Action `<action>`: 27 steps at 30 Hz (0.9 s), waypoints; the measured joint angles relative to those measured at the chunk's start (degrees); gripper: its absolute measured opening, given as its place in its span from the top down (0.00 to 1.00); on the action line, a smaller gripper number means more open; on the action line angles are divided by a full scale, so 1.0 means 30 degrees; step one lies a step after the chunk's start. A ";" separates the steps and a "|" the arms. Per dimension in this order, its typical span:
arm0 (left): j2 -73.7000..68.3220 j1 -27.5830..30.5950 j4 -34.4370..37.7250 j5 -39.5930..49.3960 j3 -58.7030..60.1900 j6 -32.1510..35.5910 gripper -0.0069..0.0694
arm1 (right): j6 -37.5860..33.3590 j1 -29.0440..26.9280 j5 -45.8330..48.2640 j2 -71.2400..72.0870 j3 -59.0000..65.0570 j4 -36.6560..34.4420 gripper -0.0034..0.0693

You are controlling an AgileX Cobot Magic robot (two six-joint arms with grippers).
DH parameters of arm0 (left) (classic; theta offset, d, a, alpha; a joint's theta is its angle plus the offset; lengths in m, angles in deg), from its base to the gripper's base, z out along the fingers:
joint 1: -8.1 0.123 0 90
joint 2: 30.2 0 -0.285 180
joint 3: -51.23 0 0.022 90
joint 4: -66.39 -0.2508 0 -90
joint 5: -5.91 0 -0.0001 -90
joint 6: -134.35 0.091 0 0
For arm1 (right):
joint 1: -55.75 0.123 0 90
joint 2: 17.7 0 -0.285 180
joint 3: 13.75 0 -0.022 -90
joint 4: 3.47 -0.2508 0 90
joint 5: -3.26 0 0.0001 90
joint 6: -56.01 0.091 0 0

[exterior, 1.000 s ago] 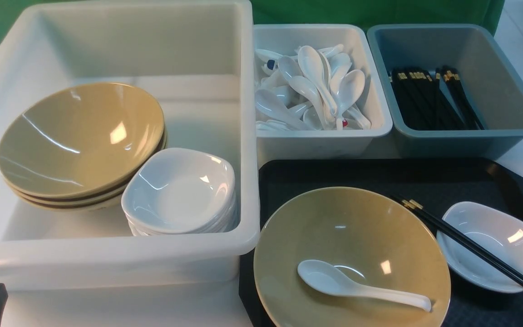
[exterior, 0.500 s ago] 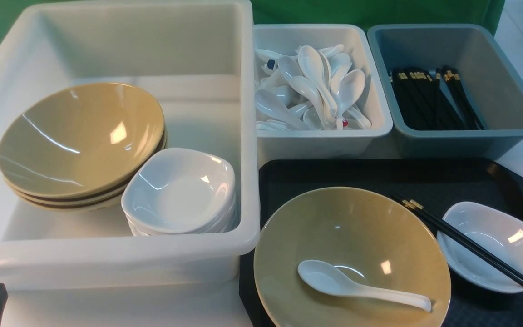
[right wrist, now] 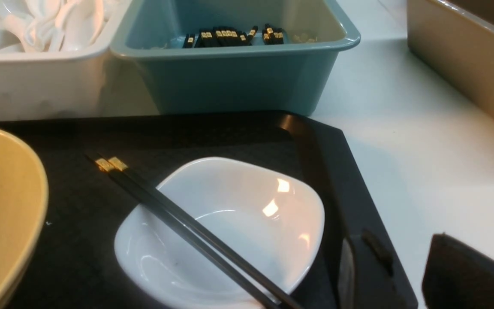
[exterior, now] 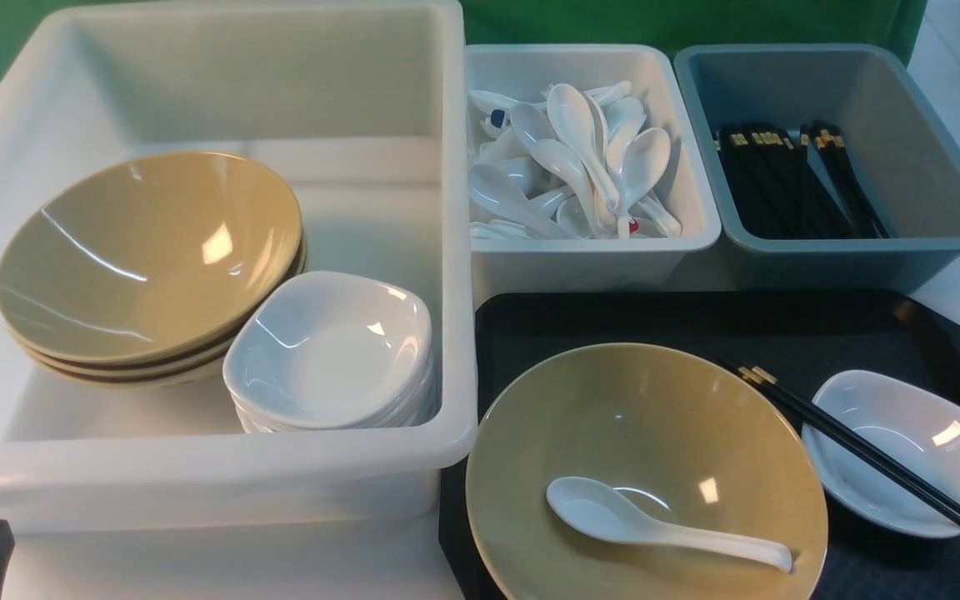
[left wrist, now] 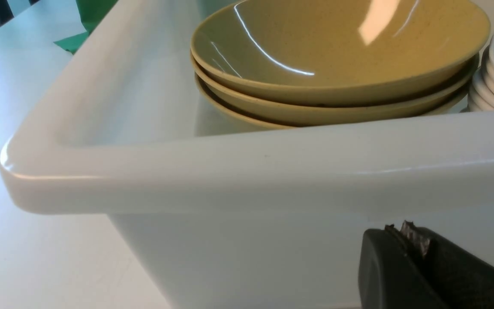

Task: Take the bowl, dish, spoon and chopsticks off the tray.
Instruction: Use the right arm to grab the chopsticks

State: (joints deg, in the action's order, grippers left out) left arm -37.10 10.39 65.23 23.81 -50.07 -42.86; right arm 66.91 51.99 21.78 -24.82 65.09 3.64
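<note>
Front view: the chopsticks (exterior: 863, 452) lie loose across the dish (exterior: 926, 429) and the spoon (exterior: 655, 527) rests in the bowl (exterior: 655, 417), all on the tray (exterior: 613, 321). Lifting the dish or bowl first may tip them off. The left gripper (left wrist: 403, 236) is pinched closed; the right gripper (right wrist: 465, 268) stands partly open.

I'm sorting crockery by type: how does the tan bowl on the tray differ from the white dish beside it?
The bowl is mustard-tan, the dish white. The bowl is round and far wider; the dish is small and rounded-square. The spoon lies in the bowl; the chopsticks lie across the dish. Both are glossy and sit on the tray.
</note>
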 joint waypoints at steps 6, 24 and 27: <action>0.0000 0.0000 0.0000 0.0000 0.0000 0.0000 0.92 | 0.0005 0.0000 -0.0018 0.0000 0.0000 0.0000 0.62; 0.0000 0.0000 -0.3682 -0.0488 0.0000 0.0353 0.92 | 0.5157 0.0000 -0.0050 0.0000 0.0000 -0.0085 0.62; 0.0000 0.0000 -0.3758 -0.0934 0.0000 0.0313 0.92 | 0.5430 0.0000 -0.0050 0.0000 0.0000 -0.0101 0.62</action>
State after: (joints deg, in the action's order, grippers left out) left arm -37.10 10.39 53.96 21.01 -50.07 -41.93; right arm 83.20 51.99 21.64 -24.82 65.09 3.34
